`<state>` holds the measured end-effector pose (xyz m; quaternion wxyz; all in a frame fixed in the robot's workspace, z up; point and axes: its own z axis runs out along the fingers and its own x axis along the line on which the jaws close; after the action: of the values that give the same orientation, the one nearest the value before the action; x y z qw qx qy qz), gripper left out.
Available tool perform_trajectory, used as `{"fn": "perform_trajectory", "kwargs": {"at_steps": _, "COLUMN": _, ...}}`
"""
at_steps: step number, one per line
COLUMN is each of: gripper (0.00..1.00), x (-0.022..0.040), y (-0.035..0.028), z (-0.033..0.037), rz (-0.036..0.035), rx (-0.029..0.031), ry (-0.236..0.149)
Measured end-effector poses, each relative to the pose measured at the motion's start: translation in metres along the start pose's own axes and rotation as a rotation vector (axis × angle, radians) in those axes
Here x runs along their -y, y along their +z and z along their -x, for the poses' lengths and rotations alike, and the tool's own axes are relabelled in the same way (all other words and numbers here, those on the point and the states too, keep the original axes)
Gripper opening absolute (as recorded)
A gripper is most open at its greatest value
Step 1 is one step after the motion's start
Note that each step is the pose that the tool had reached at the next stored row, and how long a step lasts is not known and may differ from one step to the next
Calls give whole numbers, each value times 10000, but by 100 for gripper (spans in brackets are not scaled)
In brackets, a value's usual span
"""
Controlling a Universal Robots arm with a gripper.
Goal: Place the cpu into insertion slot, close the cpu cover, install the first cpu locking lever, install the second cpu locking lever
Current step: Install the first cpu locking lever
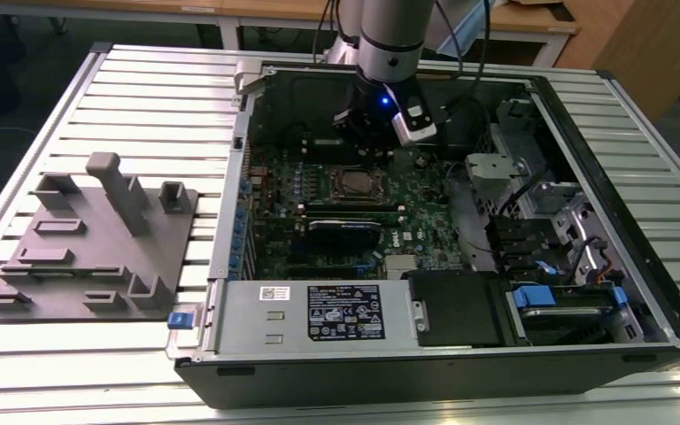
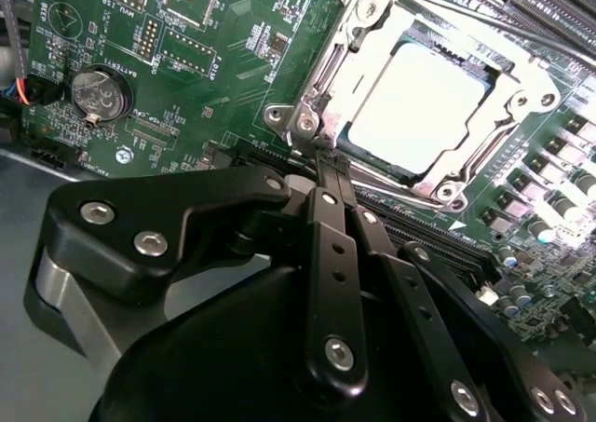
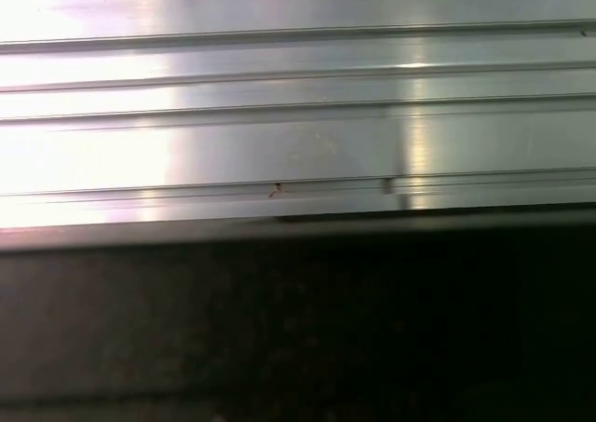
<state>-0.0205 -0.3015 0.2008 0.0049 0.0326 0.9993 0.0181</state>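
Note:
In the second wrist view the cpu (image 2: 419, 94) lies flat in the insertion slot (image 2: 328, 40), its silver-grey top showing through the cut-out of the cpu cover (image 2: 346, 85). The silvery cover lies down over the chip. My gripper (image 2: 328, 164) is shut, its black fingers (image 2: 324, 217) pressed together with nothing seen between them, their tips right at one corner of the socket frame. Whether they touch a locking lever I cannot tell. In the exterior view the gripper (image 1: 372, 140) hangs inside the open computer case just behind the insertion slot (image 1: 352, 183).
A black-labelled power supply box (image 1: 316, 312) and a long black card (image 1: 343, 232) lie nearer the case front. A grey moulded fixture (image 1: 92, 239) stands on the slatted table at the exterior view's left. A coin battery (image 2: 100, 91) sits on the green board.

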Motion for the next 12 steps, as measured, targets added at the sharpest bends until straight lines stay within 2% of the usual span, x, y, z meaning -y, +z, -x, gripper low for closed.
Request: {"fn": "perform_trajectory", "kwargs": {"at_steps": 12, "gripper": 10, "x": 0, "y": -1, "z": 0, "rz": -5, "rx": 9, "ry": 286}}
